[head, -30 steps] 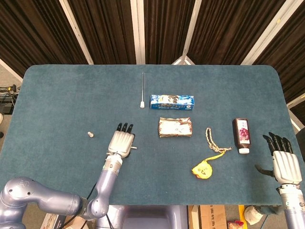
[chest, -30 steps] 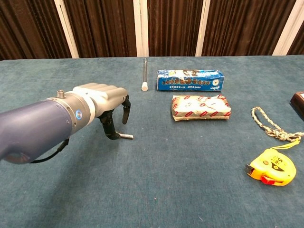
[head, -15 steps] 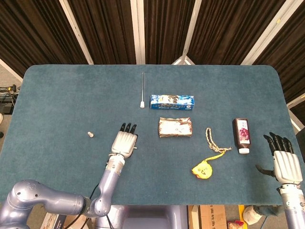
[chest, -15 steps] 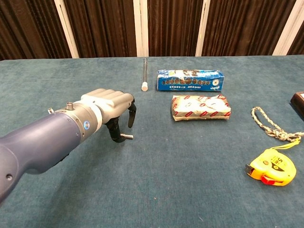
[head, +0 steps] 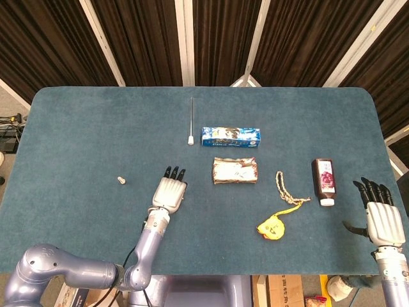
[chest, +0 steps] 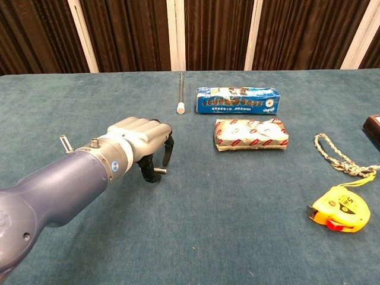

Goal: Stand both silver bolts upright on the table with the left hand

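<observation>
Where the chest view looks across the blue table (chest: pixel 237 237), shows the left hand (chest: pixel 139 138) knuckles up, with fingers (chest: pixel 168 148) curled down and close together over a silver bolt (chest: pixel 159 171). Places that bolt flat on the cloth, one end poking out beside the dark thumb, which touches it. Cannot tell whether pinched or merely touched. Finds the second silver bolt (head: pixel 120 180) well to the left of that hand, standing upright on the table. Puts the right hand (head: pixel 383 220) above the table near its right edge, fingers apart, holding nothing.

Elsewhere on the table: a thin rod (head: pixel 191 120), a blue box (head: pixel 231 135), a wrapped packet (head: pixel 235 170) just in front of it, a rope (head: pixel 285 187), a yellow tape measure (head: pixel 271 227) and a dark bottle (head: pixel 324 181).
</observation>
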Robot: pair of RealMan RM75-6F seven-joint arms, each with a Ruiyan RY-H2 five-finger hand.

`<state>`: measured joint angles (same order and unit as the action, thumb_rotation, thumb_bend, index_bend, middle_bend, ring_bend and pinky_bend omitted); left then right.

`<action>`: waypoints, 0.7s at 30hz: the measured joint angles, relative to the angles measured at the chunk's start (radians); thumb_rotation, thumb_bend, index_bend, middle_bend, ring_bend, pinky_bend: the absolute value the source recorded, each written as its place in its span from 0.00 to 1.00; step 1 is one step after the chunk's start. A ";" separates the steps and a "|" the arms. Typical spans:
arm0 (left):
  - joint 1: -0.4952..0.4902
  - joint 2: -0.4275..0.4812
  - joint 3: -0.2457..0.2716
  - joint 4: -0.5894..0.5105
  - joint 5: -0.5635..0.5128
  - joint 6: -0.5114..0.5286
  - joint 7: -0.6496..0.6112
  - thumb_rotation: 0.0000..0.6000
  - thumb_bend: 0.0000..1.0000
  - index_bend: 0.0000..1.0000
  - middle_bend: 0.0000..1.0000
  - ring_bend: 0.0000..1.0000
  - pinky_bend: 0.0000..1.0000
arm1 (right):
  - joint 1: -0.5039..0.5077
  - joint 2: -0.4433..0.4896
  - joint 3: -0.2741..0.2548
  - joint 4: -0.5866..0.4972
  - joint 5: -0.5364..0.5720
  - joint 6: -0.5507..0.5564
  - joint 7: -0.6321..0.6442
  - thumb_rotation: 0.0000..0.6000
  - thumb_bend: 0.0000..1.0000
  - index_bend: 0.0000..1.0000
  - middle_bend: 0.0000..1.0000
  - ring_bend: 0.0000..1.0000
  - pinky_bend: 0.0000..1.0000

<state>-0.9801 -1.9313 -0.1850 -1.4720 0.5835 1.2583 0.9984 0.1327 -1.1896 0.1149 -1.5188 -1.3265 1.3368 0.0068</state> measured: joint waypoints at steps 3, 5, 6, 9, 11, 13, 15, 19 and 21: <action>0.004 -0.002 0.001 0.002 0.007 0.002 0.004 1.00 0.47 0.52 0.09 0.00 0.00 | -0.001 0.000 0.000 0.000 0.000 0.001 0.001 1.00 0.15 0.15 0.09 0.06 0.00; 0.006 -0.003 0.000 0.002 0.009 0.002 0.007 1.00 0.48 0.52 0.09 0.00 0.00 | -0.001 0.001 0.001 -0.001 0.000 0.002 0.001 1.00 0.15 0.15 0.09 0.06 0.00; 0.007 -0.003 0.000 0.002 0.009 0.002 0.009 1.00 0.48 0.53 0.09 0.00 0.00 | -0.001 0.001 0.001 -0.001 0.000 0.002 0.001 1.00 0.15 0.15 0.09 0.06 0.00; 0.009 -0.006 -0.002 0.003 0.012 -0.001 0.012 1.00 0.49 0.53 0.09 0.00 0.00 | 0.000 0.000 0.001 0.001 0.001 0.000 0.001 1.00 0.15 0.15 0.09 0.06 0.00; 0.010 -0.007 -0.002 0.005 0.016 -0.001 0.015 1.00 0.49 0.53 0.09 0.00 0.00 | 0.000 -0.001 0.000 0.001 0.002 -0.003 0.002 1.00 0.15 0.15 0.09 0.06 0.00; 0.010 -0.009 -0.001 0.008 0.018 0.000 0.021 1.00 0.49 0.53 0.09 0.00 0.00 | 0.001 -0.001 0.000 0.002 0.003 -0.007 0.005 1.00 0.15 0.15 0.09 0.06 0.00; 0.013 -0.011 -0.002 0.011 0.017 0.001 0.026 1.00 0.49 0.54 0.09 0.00 0.00 | 0.002 -0.001 0.000 0.003 0.004 -0.008 0.006 1.00 0.15 0.15 0.09 0.06 0.00; 0.016 -0.014 -0.007 0.016 0.019 -0.001 0.028 1.00 0.49 0.53 0.09 0.00 0.00 | 0.002 0.000 0.001 0.003 0.003 -0.007 0.008 1.00 0.15 0.15 0.09 0.06 0.00; 0.017 -0.016 -0.008 0.019 0.023 -0.001 0.029 1.00 0.49 0.53 0.09 0.00 0.00 | 0.002 0.000 0.001 0.003 0.004 -0.008 0.008 1.00 0.15 0.15 0.09 0.06 0.00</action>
<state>-0.9630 -1.9471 -0.1935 -1.4527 0.6060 1.2570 1.0275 0.1344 -1.1896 0.1154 -1.5157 -1.3224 1.3289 0.0145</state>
